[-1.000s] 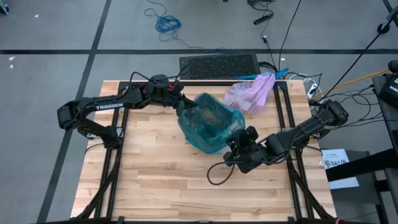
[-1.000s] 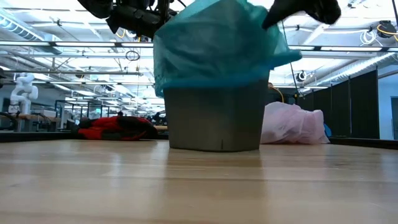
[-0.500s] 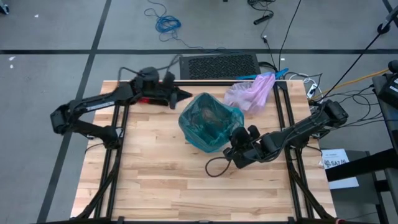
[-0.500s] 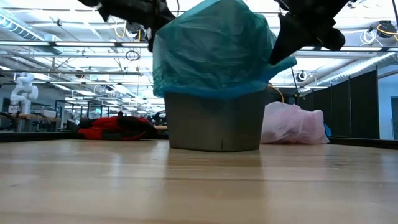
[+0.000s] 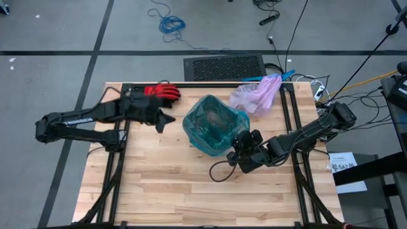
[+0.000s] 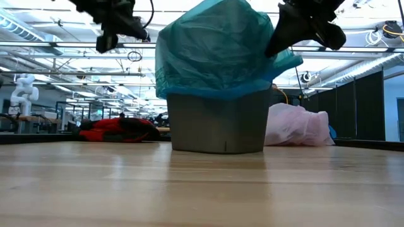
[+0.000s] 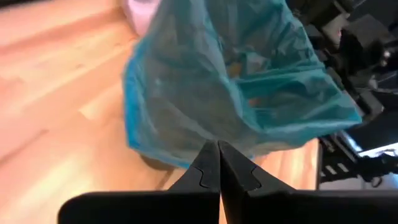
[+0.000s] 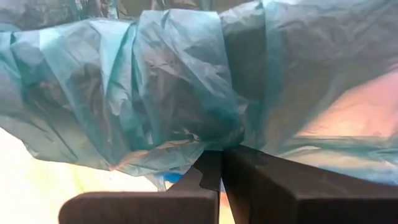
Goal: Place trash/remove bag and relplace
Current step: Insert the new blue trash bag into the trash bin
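Wooden counter (image 5: 165,184) from above: the pink see-through bag (image 5: 257,95) lies behind the bin's thin teal bag (image 5: 215,124). Left claw (image 5: 166,119) hangs shut, empty. Close up, the right claw (image 8: 222,155) pinches teal plastic; a hard tug could tear it.

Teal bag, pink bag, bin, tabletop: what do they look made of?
Teal bag: thin plastic film, semi-transparent and glossy; it creases, and the contents show through.
Pink bag: similar thin film, pale and see-through, crumpled into a heap.
Bin: probably rigid plastic; smooth matte grey walls.
Tabletop: wood, butcher-block style; jointed light strips with visible grain and a slight sheen.
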